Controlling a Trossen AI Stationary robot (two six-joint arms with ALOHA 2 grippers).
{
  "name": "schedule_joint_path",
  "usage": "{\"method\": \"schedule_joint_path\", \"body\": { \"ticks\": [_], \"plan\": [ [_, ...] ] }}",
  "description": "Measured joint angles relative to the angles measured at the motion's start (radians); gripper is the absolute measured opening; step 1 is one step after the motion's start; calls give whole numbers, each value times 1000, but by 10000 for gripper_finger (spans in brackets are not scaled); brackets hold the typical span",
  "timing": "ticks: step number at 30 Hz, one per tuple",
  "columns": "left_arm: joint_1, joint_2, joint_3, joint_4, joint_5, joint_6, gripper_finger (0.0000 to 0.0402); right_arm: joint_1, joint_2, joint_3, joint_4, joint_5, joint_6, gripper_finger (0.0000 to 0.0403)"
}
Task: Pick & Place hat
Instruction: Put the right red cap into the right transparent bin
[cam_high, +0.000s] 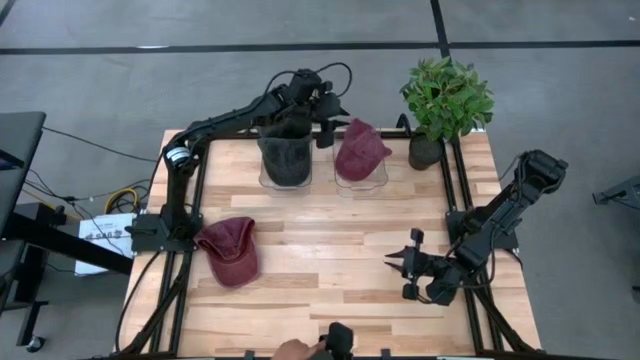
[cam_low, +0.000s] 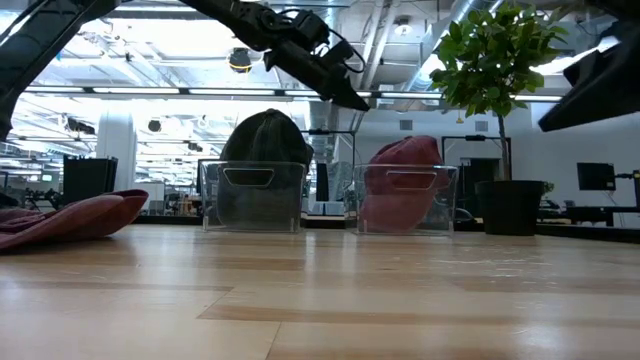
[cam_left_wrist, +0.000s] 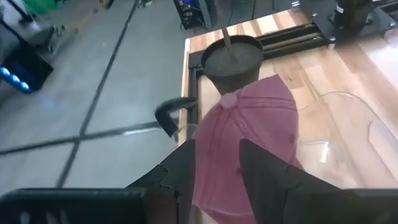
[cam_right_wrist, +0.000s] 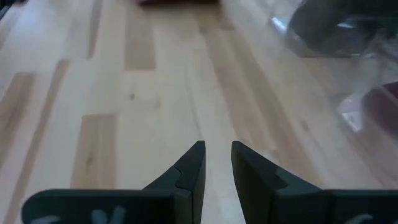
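L gripper (cam_high: 330, 128) hangs up high at the table's 12 o'clock, between the dark hat (cam_high: 284, 140) in its clear bin (cam_high: 266, 178) and the pink hat (cam_high: 360, 148) in the 2nd clear bin (cam_high: 378, 180). Its jaws stand apart w/ nothing in them; the L wrist view shows the pink hat right below the fingers (cam_left_wrist: 267, 174). A 3rd hat, the red cap (cam_high: 230, 250), lies flat on the table (cam_high: 330, 250) at about 8 o'clock, well apart from both bins.

R gripper (cam_high: 410, 263) moves above the table at about 4 o'clock, jaws a little apart, empty.

Risks, as I judge them:
- If the L arm drops here, a finger could catch a bin wall & tip or shove the bin; they're light-looking plastic.
- The potted plant (cam_high: 445, 100) sits just beside the pink hat's bin at 1 o'clock; a wide swing could knock it over.
- Soft cloth: a pinch on the crown alone may slip or drag the hat out crooked.
- Reaching for the red cap means a long sweep back over the dark hat; a low pass could snag it.
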Motion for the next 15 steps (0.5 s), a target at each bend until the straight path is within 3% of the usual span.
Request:
{"method": "schedule_joint_path", "body": {
  "ticks": [4,9,15],
  "plan": [
    [-24,-38,-1,-117,-1,-41,121,-30,0,0,11,75,26,70],
    [-89,-170,-2,-342,-4,-107,121,-76,-7,0,2,204,63,70],
    [-250,-407,-156,-352,-18,-260,121,-176,-54,0,3,342,70,70]
  ]
}}
